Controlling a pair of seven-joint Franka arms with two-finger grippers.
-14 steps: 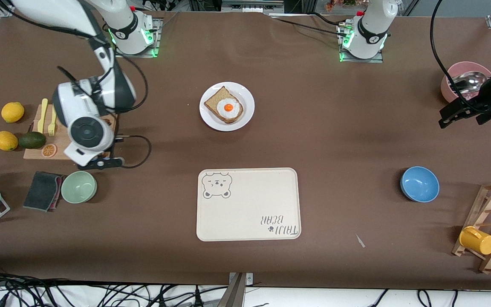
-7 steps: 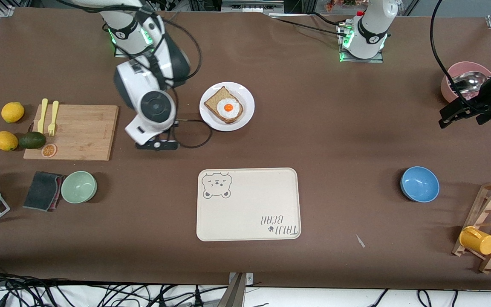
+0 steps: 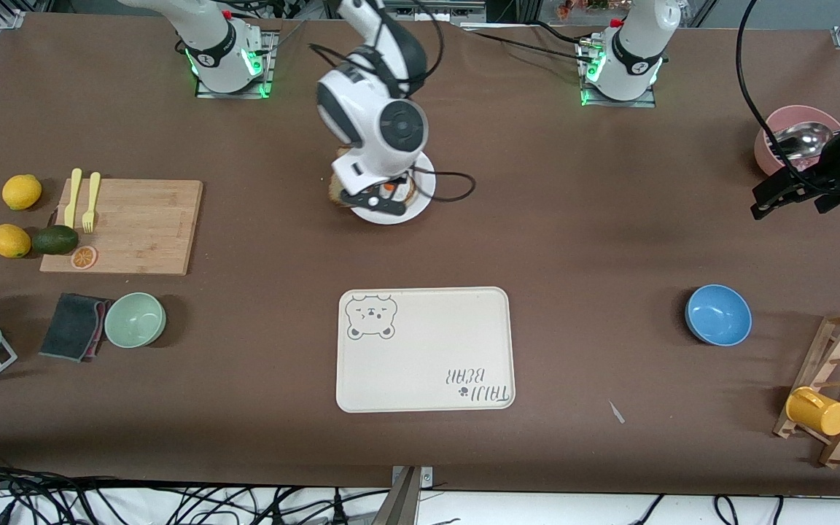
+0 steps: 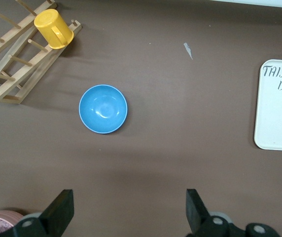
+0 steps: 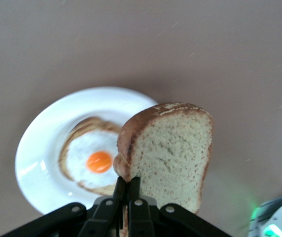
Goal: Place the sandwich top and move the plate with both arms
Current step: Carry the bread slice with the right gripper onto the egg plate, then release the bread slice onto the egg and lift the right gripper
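Note:
My right gripper [image 5: 127,185] is shut on the edge of the sandwich top [image 5: 173,153], a pale speckled bread slice with a brown crust, held on edge in the air. Below it is the white plate [image 5: 42,148] with a brown toast slice and a fried egg [image 5: 99,160] on it. In the front view the right gripper [image 3: 369,202] hangs over the plate [image 3: 424,191] and hides most of it; a corner of the slice [image 3: 337,191] shows at the plate's edge. My left gripper [image 4: 128,212] is open and empty, waiting over the table at the left arm's end [image 3: 790,195].
A cream bear tray [image 3: 426,350] lies nearer the front camera than the plate. A blue bowl [image 3: 717,315], a pink bowl [image 3: 799,135] and a wooden rack with a yellow mug [image 3: 817,410] are at the left arm's end. A cutting board [image 3: 135,226] and a green bowl [image 3: 135,319] are at the right arm's end.
My right arm has swung from over the cutting board to over the plate, carrying the bread slice. The left arm has not moved.

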